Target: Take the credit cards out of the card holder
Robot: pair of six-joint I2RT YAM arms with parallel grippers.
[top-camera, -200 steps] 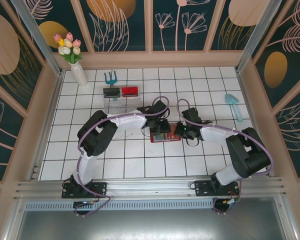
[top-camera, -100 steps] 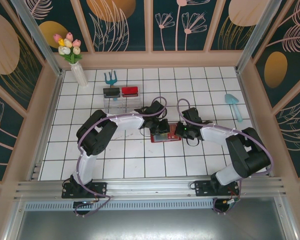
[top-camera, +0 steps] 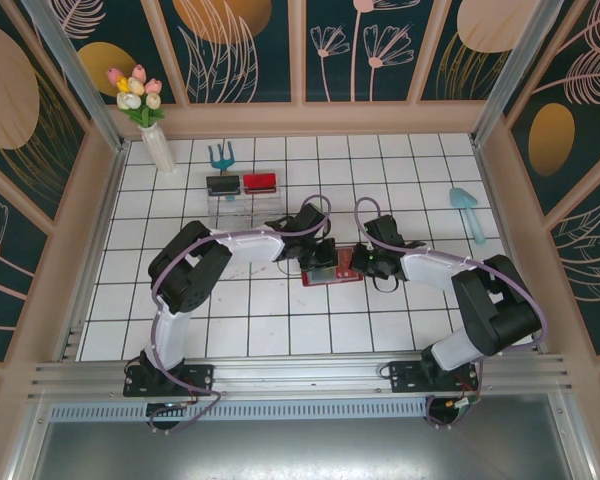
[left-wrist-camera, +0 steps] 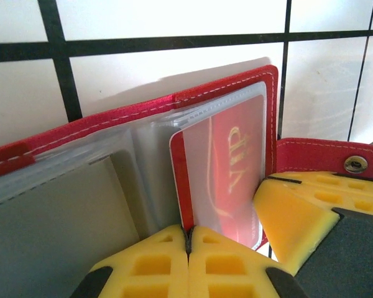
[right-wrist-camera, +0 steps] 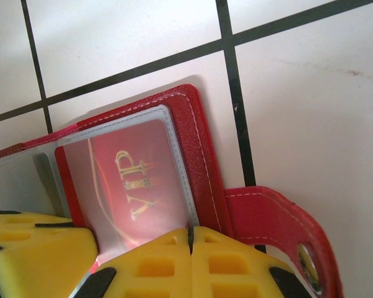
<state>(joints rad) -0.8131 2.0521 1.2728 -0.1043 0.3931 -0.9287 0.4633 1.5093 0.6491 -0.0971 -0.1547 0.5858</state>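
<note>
Red wallet (left-wrist-camera: pixel 224 93) lies open on the white tiled table (top-camera: pixel 230 320). My left pincer (left-wrist-camera: pixel 188 241) is clamped tight on its red card (left-wrist-camera: pixel 230 167), my right pincer (right-wrist-camera: pixel 190 239) on the wallet's edge. My yellow fingers (left-wrist-camera: pixel 155 264) hide both grips.

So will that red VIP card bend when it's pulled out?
Probably not much: the red VIP card lies flat with straight edges, so it looks stiff. It may drag, since it sits inside a clear sleeve. The card holder looks floppier; its sleeves fan loosely.

A lab test booth: white tiled tabletop (top-camera: pixel 230 330) walled by floral panels (top-camera: pixel 245 45) and aluminium rails (top-camera: pixel 300 375).
</note>
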